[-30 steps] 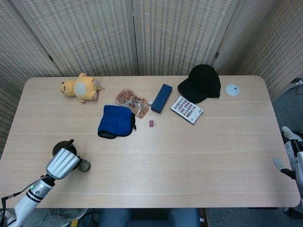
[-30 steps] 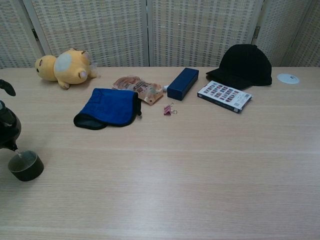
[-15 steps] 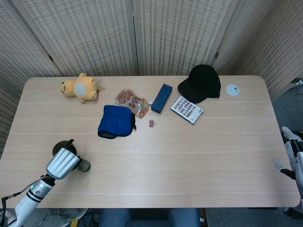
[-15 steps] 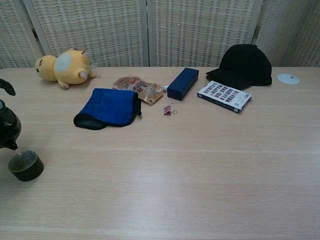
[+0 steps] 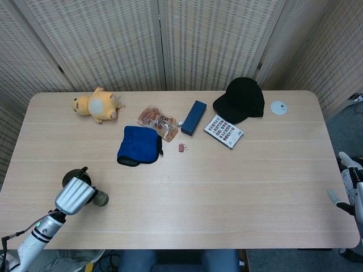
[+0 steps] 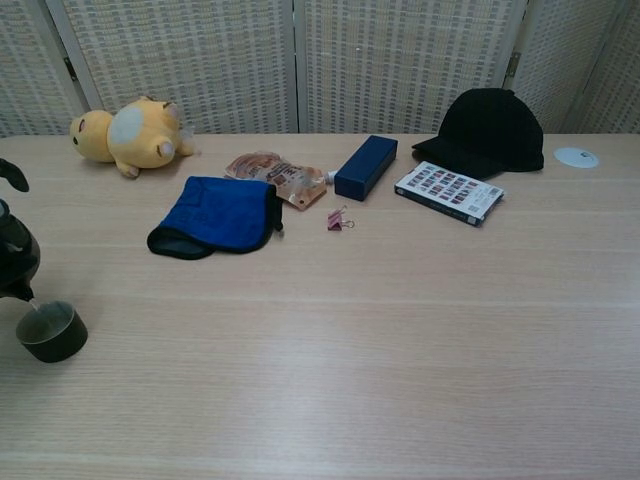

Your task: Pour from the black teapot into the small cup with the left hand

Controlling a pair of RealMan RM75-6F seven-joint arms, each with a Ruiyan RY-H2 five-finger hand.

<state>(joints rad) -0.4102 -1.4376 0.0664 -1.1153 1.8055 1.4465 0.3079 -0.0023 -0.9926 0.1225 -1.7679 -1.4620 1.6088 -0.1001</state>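
Currently the black teapot (image 6: 14,262) is tilting at the table's (image 5: 238,187) near-left corner, its spout just above the rim of the small cup (image 6: 51,331), which is standing upright on the wood just beside it. Head view: the left hand is gripping the teapot. Right hand (image 5: 347,184) is hanging off the right table edge, pale fingers apart, holding nothing. Farther back: yellow plush toy (image 5: 96,105), blue cloth (image 5: 139,145), snack packet (image 5: 157,121), blue box (image 5: 194,118), pink binder clip (image 5: 182,148), card booklet (image 5: 223,131), black cap (image 5: 242,100), white disc (image 5: 278,107).
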